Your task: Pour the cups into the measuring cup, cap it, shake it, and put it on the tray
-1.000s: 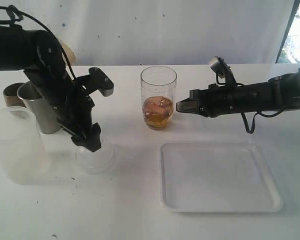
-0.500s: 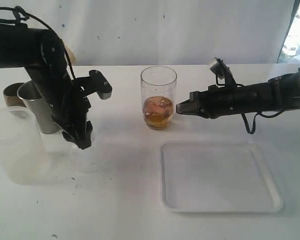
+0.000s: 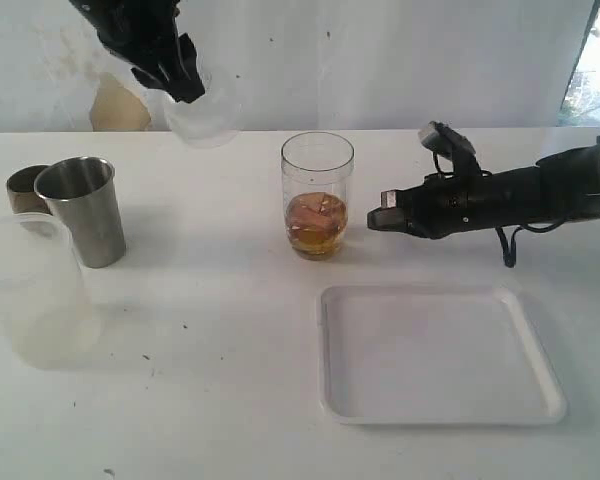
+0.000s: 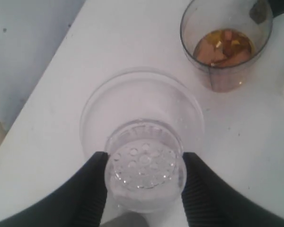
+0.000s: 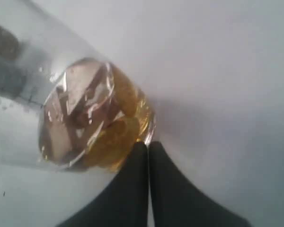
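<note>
1. The lid (image 3: 206,108) is pinched by the left gripper (image 3: 185,78) and held high over the desk (image 3: 230,380), left of the measuring cup (image 3: 317,190), probably ready for capping.
2. The right gripper (image 3: 380,217), fingers pressed together, is kept just beside the cup's lower wall, seemingly to steady it; contact cannot be told.
3. The measuring cup, holding amber liquid and pieces, is stood mid-desk, beyond the tray (image 3: 440,415).
4. The steel tumbler (image 3: 80,210), wooden cup (image 3: 22,185) and frosted cup (image 3: 30,290) are grouped far left, outside the lid's likely path.
</note>
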Controlling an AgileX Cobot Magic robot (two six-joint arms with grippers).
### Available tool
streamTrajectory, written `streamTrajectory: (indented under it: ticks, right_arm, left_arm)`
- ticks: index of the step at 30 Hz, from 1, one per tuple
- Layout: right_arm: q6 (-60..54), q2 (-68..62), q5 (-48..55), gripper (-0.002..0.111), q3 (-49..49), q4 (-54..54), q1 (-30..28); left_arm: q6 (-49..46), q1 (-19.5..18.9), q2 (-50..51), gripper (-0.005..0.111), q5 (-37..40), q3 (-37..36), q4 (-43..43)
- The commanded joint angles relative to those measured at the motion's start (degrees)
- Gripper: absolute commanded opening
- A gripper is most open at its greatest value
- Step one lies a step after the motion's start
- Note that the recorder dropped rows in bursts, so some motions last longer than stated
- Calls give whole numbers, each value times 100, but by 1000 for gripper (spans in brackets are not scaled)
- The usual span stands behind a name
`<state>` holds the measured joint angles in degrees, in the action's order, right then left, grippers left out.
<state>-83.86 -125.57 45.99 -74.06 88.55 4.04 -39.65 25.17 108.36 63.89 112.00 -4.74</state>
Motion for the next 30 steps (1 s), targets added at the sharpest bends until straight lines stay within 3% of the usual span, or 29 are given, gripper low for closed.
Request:
streamTrajectory:
  ticks: [1,14,30]
  right_arm:
    - [-775,-1,-163,0,-119,1137,-7]
    - [-1039,-1,-358,0,-792,1140,-7]
    - [-1111,-1,52,0,-792,583,288]
  left_arm:
    - [-289,26,300,0,-126,350,-837]
    - [-689,512,811,0,-500,644,-823]
    - [-666,549,963,0,-480,644,-1003]
